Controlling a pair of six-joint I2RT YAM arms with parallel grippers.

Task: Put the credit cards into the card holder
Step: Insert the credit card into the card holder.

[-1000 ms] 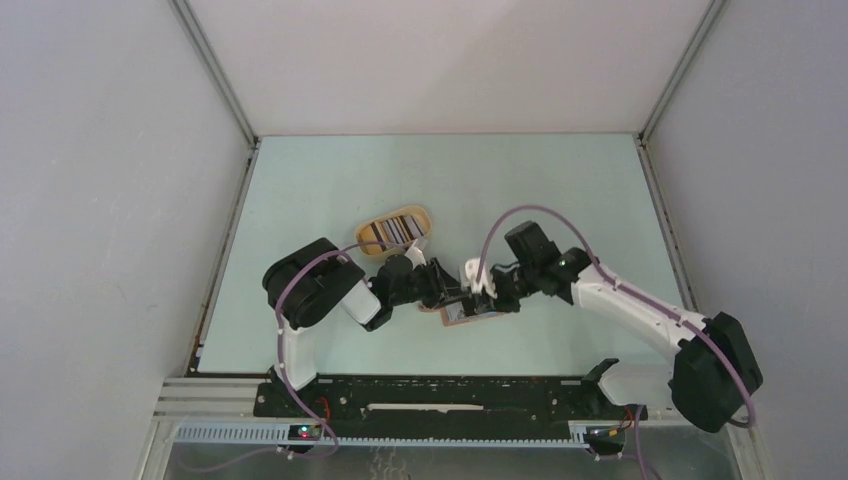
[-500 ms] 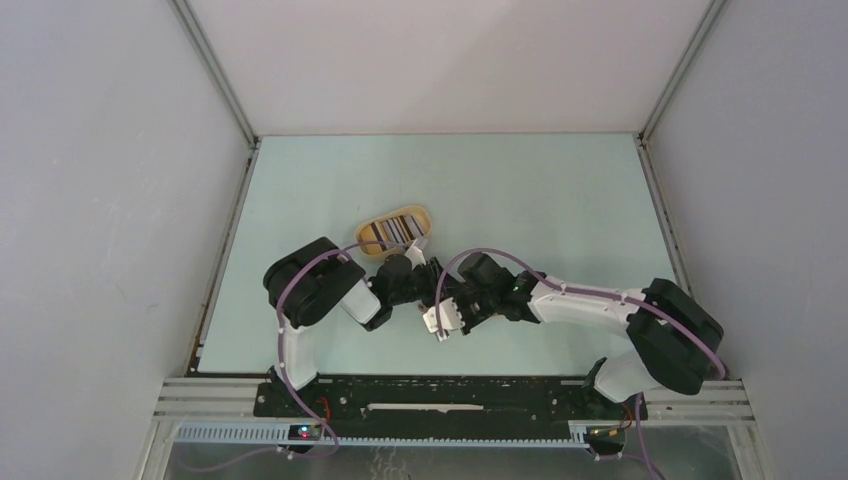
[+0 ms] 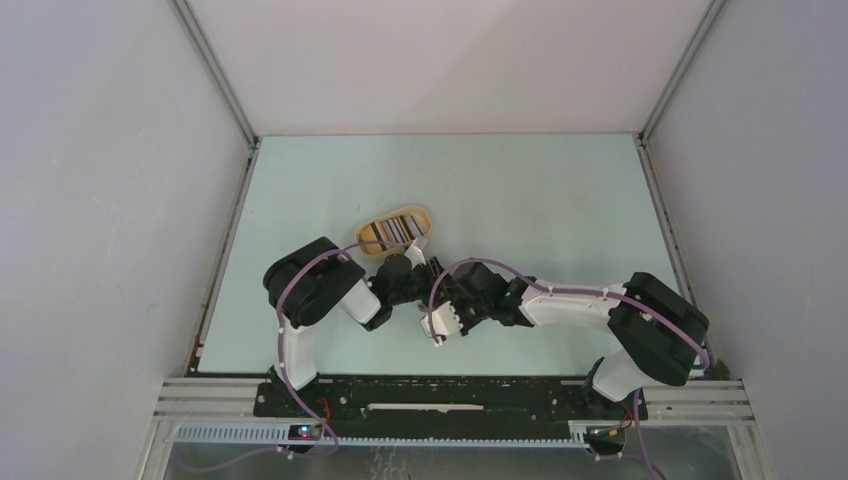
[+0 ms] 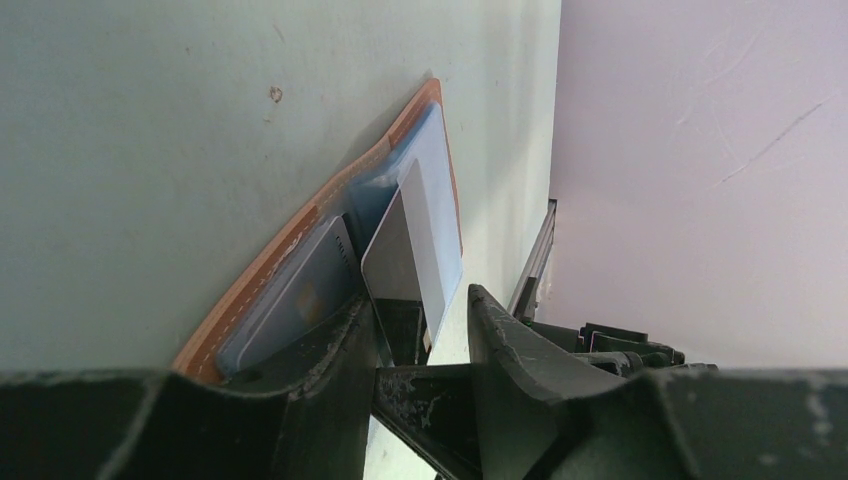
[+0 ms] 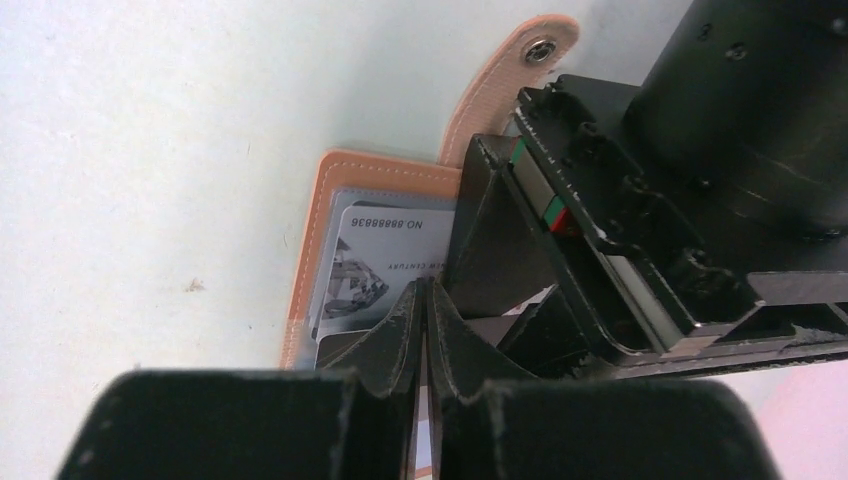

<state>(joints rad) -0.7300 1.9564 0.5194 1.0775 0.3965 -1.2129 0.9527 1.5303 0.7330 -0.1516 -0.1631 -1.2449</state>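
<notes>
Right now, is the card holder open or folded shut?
Open. The card holder lies spread on the table, its inner pockets facing up with a card showing, and its snap tab lies unfastened.

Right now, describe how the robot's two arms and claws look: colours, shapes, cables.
Both the left arm and right arm have white links joined by black housings, with a purple cable running along each. The left claw and right claw have two scuffed black fingers.
</notes>
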